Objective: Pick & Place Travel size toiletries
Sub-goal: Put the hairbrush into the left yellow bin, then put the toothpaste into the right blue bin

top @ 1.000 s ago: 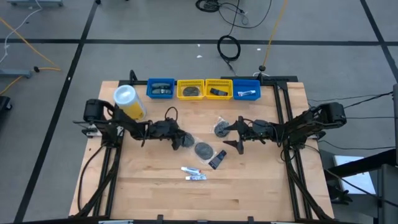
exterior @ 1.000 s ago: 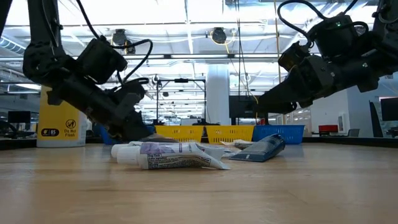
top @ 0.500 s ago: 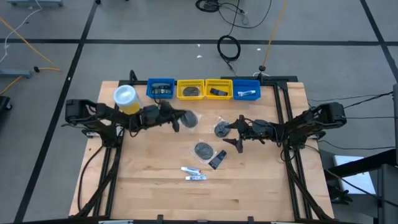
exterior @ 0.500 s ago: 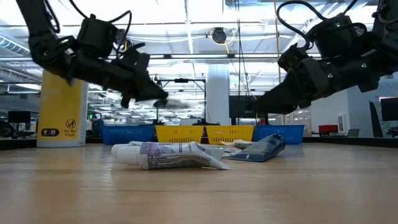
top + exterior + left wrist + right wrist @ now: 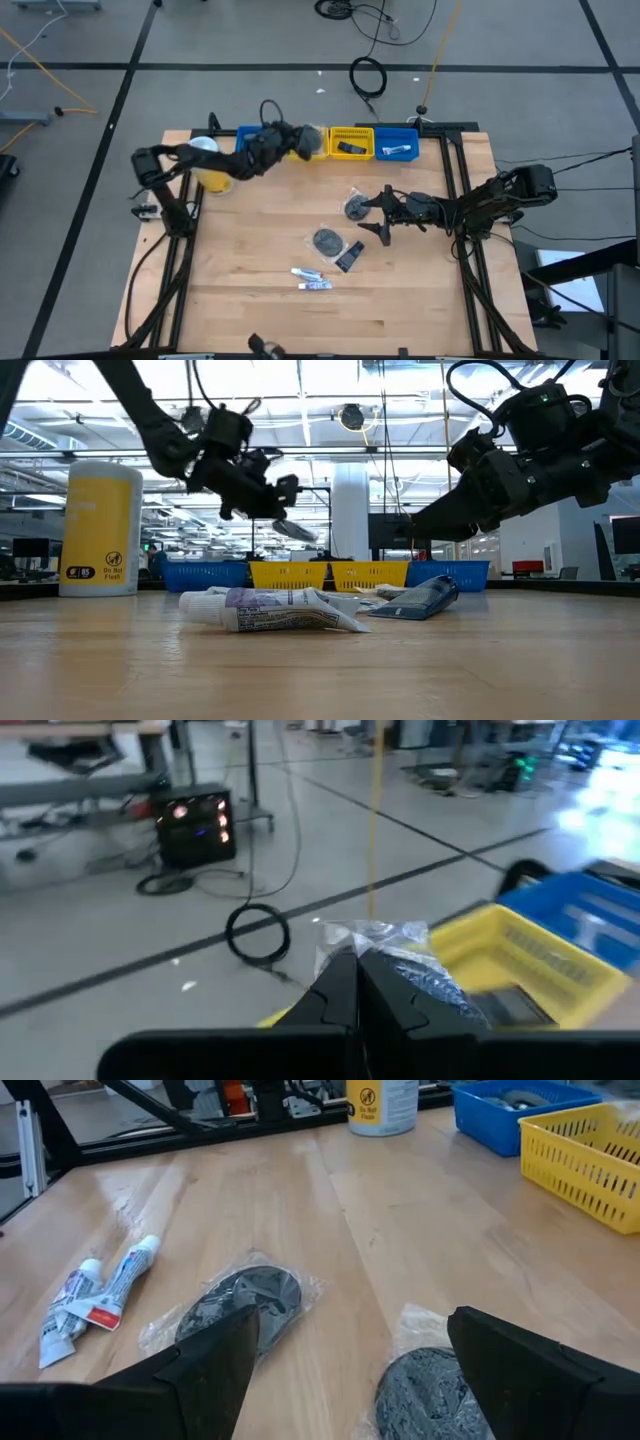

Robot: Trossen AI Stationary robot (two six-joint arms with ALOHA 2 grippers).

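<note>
My left gripper (image 5: 296,141) is shut on a round grey disc in clear wrap (image 5: 313,139), high over the left yellow bin (image 5: 303,152); the low view shows the disc (image 5: 296,529) in the air. My right gripper (image 5: 384,216) hovers open beside a second wrapped disc (image 5: 355,207), which lies flat between its fingers (image 5: 431,1396) in the right wrist view without touching them. A third disc (image 5: 325,240), a dark sachet (image 5: 350,257) and two white tubes (image 5: 312,279) lie flat on the table. My left gripper pinches the wrapped disc at its edge (image 5: 376,963) between the two shut fingers (image 5: 340,992). The fingers point toward the table's far right. The disc is lifted clear and sticks out beyond the fingertips, tilted downward (image 5: 300,531).
Along the far edge stands a row of bins: blue (image 5: 258,141), yellow, yellow (image 5: 351,143), blue (image 5: 398,143), each with items inside. A yellow canister with a white lid (image 5: 204,160) stands at the far left, under my left arm. Bare wood lies toward the near edge.
My left gripper, shut on a wrapped disc, has lifted it clear of the middle of the table and carried it up and toward the far edge, ending over the yellow bin. The arm swung away from the other items.
</note>
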